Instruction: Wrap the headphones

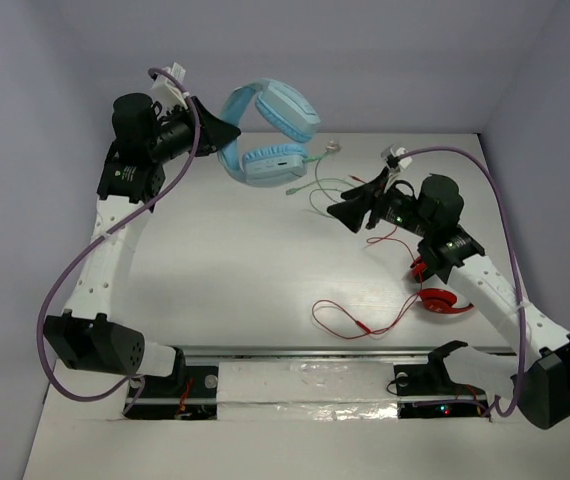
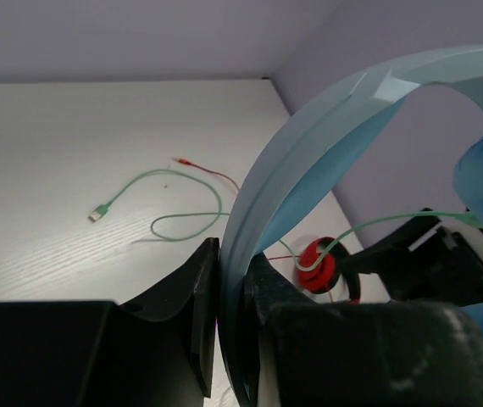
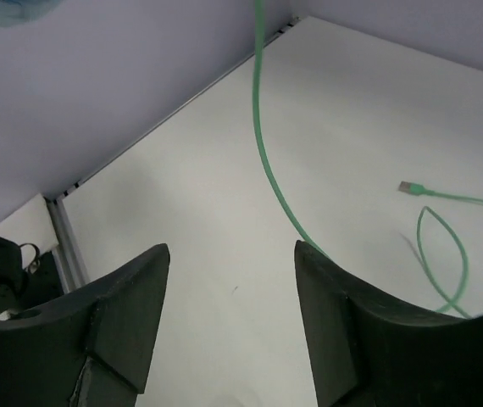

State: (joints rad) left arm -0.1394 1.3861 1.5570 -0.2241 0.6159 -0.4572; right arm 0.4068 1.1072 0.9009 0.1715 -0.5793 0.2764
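- Left hand (image 2: pixel 230 284) clamps the headband (image 2: pixel 309 161) of the headphones (image 1: pixel 283 110), aloft at 11 o'clock.
- Right hand (image 3: pixel 231 254) wide, empty (cable (image 3: pixel 269 170) beside it).
- Risk: loose cable slips past closing fingers (image 3: pixel 343 322).

Overall light: bright, even, diffuse from overhead; white table (image 1: pixel 245 270) evenly lit.
Shadows: faint, soft-edged, on the table beneath the arms.
Glare: patchy gleam on the crinkled silver strip (image 1: pixel 305 375) at the near edge.
Left wrist view: band of the headphones (image 2: pixel 309 161) soft, very close to the lens; left gripper (image 2: pixel 229 267) near-black, detail lost.
Right wrist view: right gripper (image 3: pixel 231 254) slightly blurred; cable (image 3: pixel 269 161) crisp.
Corners: top view's walls dim slightly.
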